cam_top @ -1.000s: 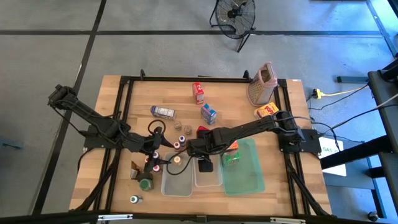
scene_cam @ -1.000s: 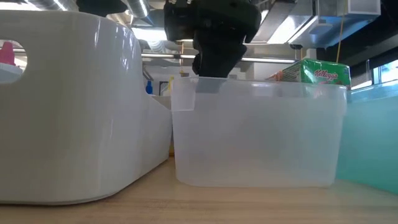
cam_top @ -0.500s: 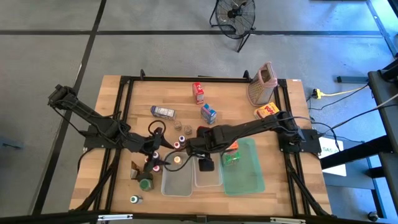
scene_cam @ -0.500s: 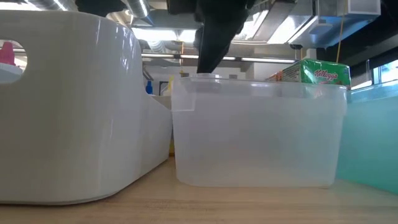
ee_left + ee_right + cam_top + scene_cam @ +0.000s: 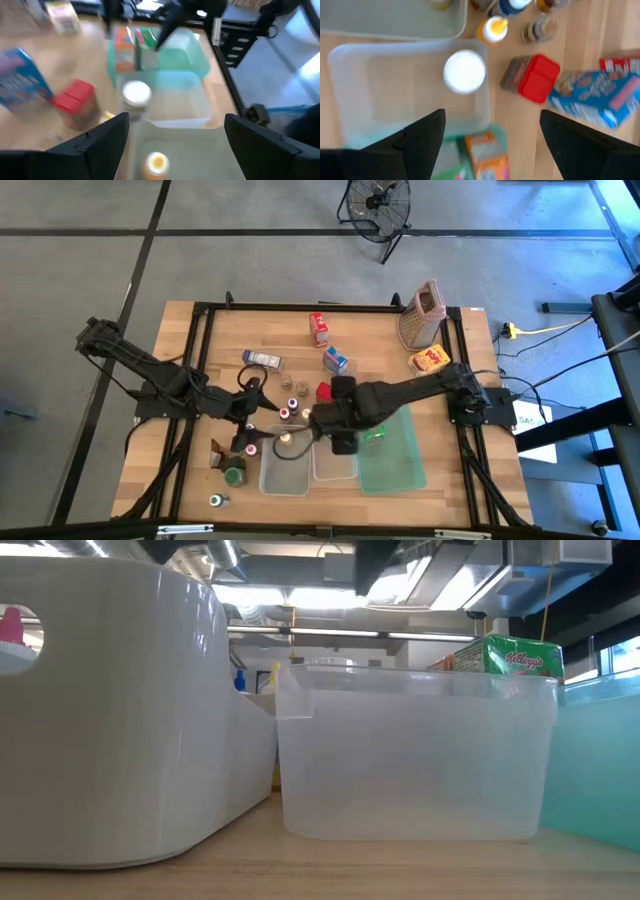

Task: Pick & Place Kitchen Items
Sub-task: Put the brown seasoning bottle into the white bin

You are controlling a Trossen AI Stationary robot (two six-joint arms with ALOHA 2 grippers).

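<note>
**Sorting groceries: both claws empty over the tubs**

Hovering above the middle clear tub [image 5: 334, 464], the right claw [image 5: 340, 442] stands spread wide with nothing between its fingers. Its wrist view looks down into that tub and onto a white-capped jar [image 5: 464, 71] at the tub's far rim; the jar stands in the tub. The left claw [image 5: 258, 435] is likewise spread wide and empty, poised over the small jars at the far end of the left tub [image 5: 284, 471], where a yellow-capped bottle [image 5: 157, 163] sits just ahead of its fingers.

As I judge it, this is a pause between placements, with each arm free for its next pick. Most items remain loose on the counter [image 5: 470, 480]: a red carton [image 5: 319, 329] near the far edge, a blue carton [image 5: 335, 361] and a purple-blue carton [image 5: 262, 359] toward the centre, a yellow carton [image 5: 428, 359] near the right edge, and a red-lidded jar [image 5: 532, 79] lying near the tubs. The next move calls for choosing one target, lining the fingers up astride it and descending without knocking the crowded jars.

The low view alone shows the middle tub side-on, the jar's lid just showing at the rim, and a green cereal carton [image 5: 512, 655] behind it. The high view places that carton in the green tray [image 5: 398, 470], beside an orange one [image 5: 123, 46].
</note>
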